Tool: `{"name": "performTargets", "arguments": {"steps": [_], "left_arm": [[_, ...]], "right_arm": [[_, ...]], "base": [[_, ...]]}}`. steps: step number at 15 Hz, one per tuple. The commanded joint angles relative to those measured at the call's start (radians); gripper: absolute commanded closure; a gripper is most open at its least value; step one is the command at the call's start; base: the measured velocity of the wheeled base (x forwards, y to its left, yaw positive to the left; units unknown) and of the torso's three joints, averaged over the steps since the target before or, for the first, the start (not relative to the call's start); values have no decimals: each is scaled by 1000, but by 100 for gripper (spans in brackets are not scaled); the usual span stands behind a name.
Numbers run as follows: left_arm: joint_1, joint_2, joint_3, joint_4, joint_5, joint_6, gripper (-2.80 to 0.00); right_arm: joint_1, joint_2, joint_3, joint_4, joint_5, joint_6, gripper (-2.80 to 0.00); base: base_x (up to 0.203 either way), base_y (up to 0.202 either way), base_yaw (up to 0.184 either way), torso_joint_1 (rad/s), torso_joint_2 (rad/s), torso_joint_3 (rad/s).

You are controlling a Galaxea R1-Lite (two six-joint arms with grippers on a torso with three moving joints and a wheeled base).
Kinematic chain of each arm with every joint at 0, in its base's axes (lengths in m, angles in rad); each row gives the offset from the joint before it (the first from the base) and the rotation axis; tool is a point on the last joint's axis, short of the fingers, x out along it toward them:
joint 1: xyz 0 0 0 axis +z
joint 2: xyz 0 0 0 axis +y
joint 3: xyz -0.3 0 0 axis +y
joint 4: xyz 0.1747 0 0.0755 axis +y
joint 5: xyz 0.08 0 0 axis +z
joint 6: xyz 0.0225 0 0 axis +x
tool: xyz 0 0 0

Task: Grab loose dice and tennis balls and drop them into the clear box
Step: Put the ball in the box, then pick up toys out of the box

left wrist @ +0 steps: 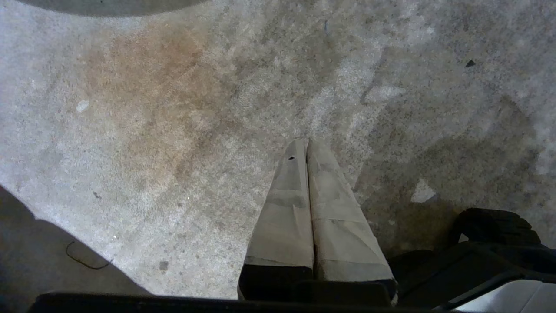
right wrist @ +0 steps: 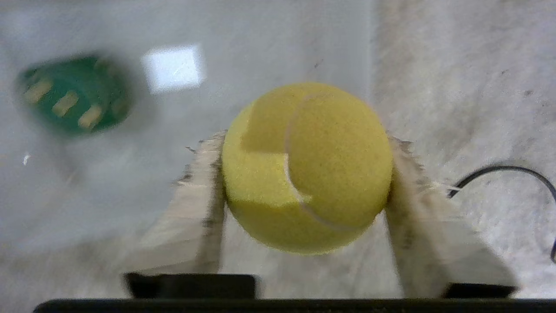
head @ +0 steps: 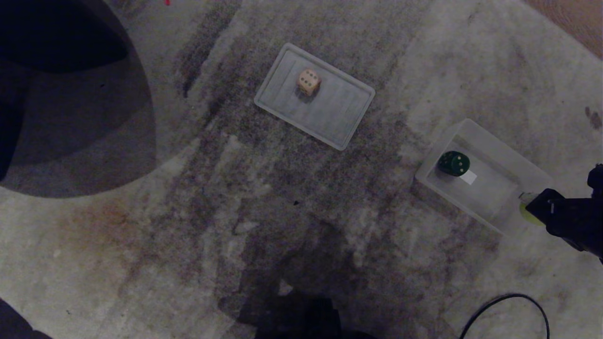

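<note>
text: none legible | labels: none | brands: none

The right gripper [head: 527,200] has a boxy black housing; its fingers [right wrist: 195,208] are pale grey-tan wedges with frayed edges; the left gripper's [left wrist: 307,145] fingers [left wrist: 286,208] are similar tapering wedges, creased, on black mounts.

The right gripper [head: 526,203] held a tennis ball [right wrist: 306,167] over the near-right rim of the clear box [head: 494,141]. One die [head: 453,163] lay inside the box beyond the gripper; another die [head: 309,81] sat on a flat panel [head: 339,117] farther off to its left.
</note>
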Motion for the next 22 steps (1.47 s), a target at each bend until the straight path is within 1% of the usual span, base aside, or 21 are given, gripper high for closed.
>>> {"name": "performTargets", "arguments": {"steps": [1,3,6,9,10,12,13,16,18,20,22], "left_arm": [[0,1,2,0,1,-1,0],[0,1,2,0,1,-1,0],[0,1,2,0,1,-1,0],[0,1,2,0,1,-1,0],[0,1,2,0,1,-1,0],[0,1,2,0,1,-1,0],[0,1,2,0,1,-1,0],[0,1,2,0,1,-1,0],[0,1,2,0,1,-1,0],[0,1,2,0,1,-1,0],[0,1,2,0,1,-1,0]], "right_arm": [[-15,82,-13,-68,-2,14,-280],[-12,86,-14,-133,0,12,-280],[-8,10,25,-130,3,2,-280],[-1,-139,108,-127,9,-39,-280],[5,-213,140,-120,20,-57,0],[19,-376,200,-47,57,-122,0],[32,-469,233,23,73,-165,0],[95,-781,340,275,100,-311,0],[134,-986,405,469,122,-409,0],[167,-1168,458,641,146,-470,0],[184,-1317,487,724,166,-509,0]], "base": [[0,0,0,0,0,0],[0,0,0,0,0,0],[0,0,0,0,0,0],[0,0,0,0,0,0],[0,0,0,0,0,0],[0,0,0,0,0,0],[0,0,0,0,0,0],[0,0,0,0,0,0],[0,0,0,0,0,0],[0,0,0,0,0,0],[0,0,0,0,0,0]]}}
